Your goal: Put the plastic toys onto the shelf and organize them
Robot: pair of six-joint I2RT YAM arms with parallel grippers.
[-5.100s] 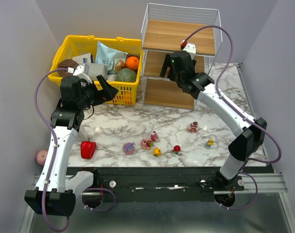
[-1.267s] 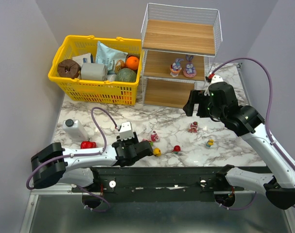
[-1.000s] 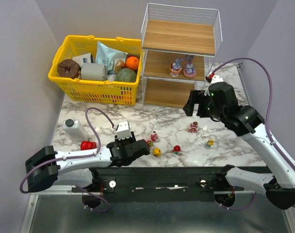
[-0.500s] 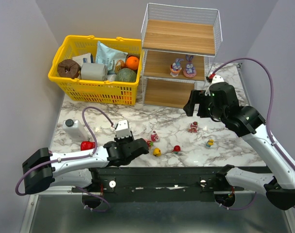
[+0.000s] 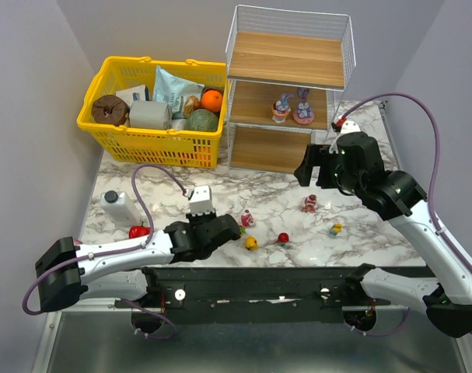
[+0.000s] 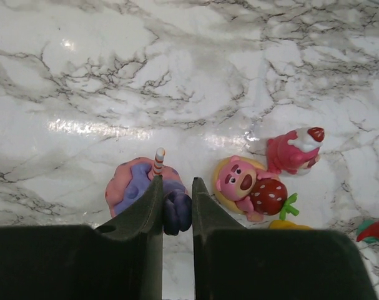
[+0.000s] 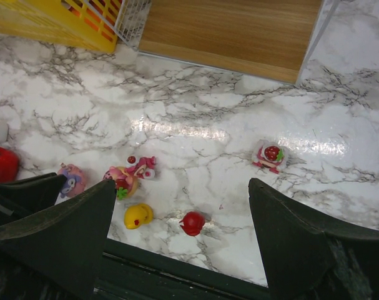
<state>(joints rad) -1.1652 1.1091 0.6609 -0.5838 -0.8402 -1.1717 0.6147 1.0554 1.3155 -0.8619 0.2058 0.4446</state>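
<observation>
A white marble-patterned table (image 5: 267,190), seen from above, has a tall three-tier shelf of light wooden boards in a white wire frame (image 5: 290,58) at the back. Two purple-pink bunny figurines (image 5: 282,106) stand side by side on its middle board.

The left gripper (image 6: 177,184) lies low near the table's front edge. Its two dark fingers are drawn almost together around the purple part of a round pink-and-purple figurine with a striped straw (image 6: 134,190). It appears to pinch the figurine, though the fingers hide the contact. Just right of it are a pink bear figurine hugging a strawberry (image 6: 242,182) and a pink-red figurine with a white top (image 6: 294,150).

The right gripper (image 7: 182,187) hangs above the table in front of the shelf, fingers spread wide, holding nothing. Below it lie a small yellow toy (image 7: 138,215) and a small red round toy (image 7: 192,222), near each other but apart.
</observation>
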